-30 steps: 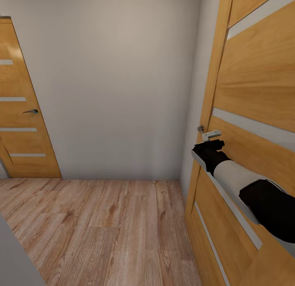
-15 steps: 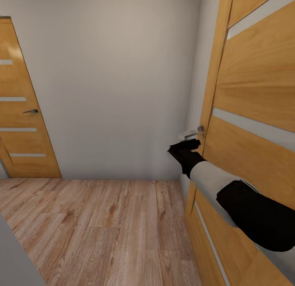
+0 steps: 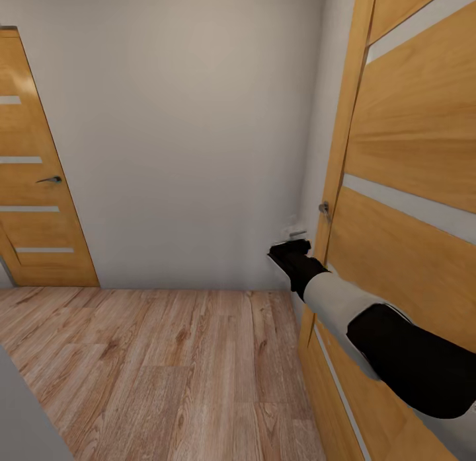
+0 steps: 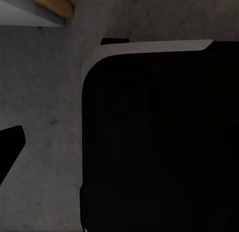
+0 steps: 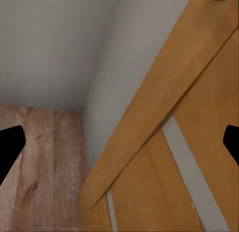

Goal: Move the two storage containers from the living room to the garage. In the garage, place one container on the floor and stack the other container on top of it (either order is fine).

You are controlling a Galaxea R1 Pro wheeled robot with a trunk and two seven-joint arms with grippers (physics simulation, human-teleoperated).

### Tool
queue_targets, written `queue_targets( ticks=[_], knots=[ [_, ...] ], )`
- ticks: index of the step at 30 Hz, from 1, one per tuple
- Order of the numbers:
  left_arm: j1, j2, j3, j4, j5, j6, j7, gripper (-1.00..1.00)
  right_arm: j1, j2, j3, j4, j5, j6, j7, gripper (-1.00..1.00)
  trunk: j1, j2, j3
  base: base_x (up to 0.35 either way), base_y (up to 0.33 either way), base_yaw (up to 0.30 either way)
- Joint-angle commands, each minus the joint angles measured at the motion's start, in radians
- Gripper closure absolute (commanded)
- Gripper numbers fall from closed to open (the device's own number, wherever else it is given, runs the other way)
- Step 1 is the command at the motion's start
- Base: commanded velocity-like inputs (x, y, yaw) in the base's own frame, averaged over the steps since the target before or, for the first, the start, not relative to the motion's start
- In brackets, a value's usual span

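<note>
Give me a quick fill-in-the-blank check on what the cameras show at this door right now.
1. The right gripper reaches toward the wall beside the orange door on the robot's ____ side.
2. In the right wrist view the jaws stand ____, with nothing between them.
3. The hallway floor is light ____ planks.
4. A second door, across the hall, is ____.

Missing words: right; open; wood; closed

A plain pale wall [image 3: 185, 131] faces the head view, meeting a light wood-plank floor [image 3: 165, 368] along its base. To the left of this wall stands an orange wooden door [image 3: 30, 183] with pale horizontal strips and a dark lever handle [image 3: 50, 179]. To the wall's right, a second, like door [image 3: 403, 203] stands close by, a small metal knob [image 3: 324, 208] near its edge.
</note>
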Motion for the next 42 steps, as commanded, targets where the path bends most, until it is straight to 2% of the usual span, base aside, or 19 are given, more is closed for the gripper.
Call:
queue_targets(
  ticks=[1,5,7,14,20,21,32,35,42],
  knots=[
    [0.0,0.0,-0.001,0.0,0.002,-0.003,0.001,-1.0,0.036,0.0,0.006,-0.002,-0.005,-0.009,0.045,-1.0,0.0,-0.001,-0.001,0.0,0.0,0.0],
    [0.0,0.0,-0.001,0.0,0.002,-0.003,0.001,-1.0,0.18,0.0,0.006,-0.003,-0.01,-0.052,0.191,-1.0,0.0,-0.001,-0.001,0.0,0.0,0.0],
    [0.0,0.0,-0.001,0.0,0.002,-0.003,0.001,-1.0,0.226,0.0,0.007,-0.003,-0.011,-0.058,0.25,-1.0,0.0,-0.001,-0.001,0.0,0.0,0.0],
    [0.0,0.0,-0.001,0.0,0.002,-0.003,0.001,-1.0,0.302,0.0,0.007,0.0,-0.011,-0.051,0.408,-1.0,0.0,-0.001,-0.001,0.0,0.0,0.0],
    [0.0,0.0,-0.001,0.0,0.002,-0.003,0.001,-1.0,0.313,0.0,0.007,0.008,-0.011,-0.049,0.49,-1.0,0.0,-0.001,-0.001,0.0,0.0,0.0],
    [0.0,0.0,-0.001,0.0,0.002,-0.003,0.001,-1.0,0.314,0.0,0.006,0.01,-0.012,-0.049,0.527,-1.0,0.0,-0.001,-0.001,0.0,0.0,0.0],
    [0.0,0.0,-0.001,0.0,0.002,-0.003,0.001,-1.0,0.319,0.0,0.007,0.012,-0.012,-0.049,0.542,-1.0,0.0,-0.001,-0.001,0.0,0.0,0.0],
    [0.0,0.0,-0.001,0.0,0.002,-0.003,0.001,-1.0,0.371,0.0,0.007,0.013,-0.007,-0.053,0.544,-1.0,0.0,-0.001,-0.001,0.0,0.0,0.0],
    [0.0,0.0,0.0,0.0,0.003,-0.003,0.001,-1.0,0.589,0.0,0.015,0.035,0.005,-0.061,0.544,-1.0,0.0,-0.001,-0.001,0.0,0.0,0.0]
  ],
)
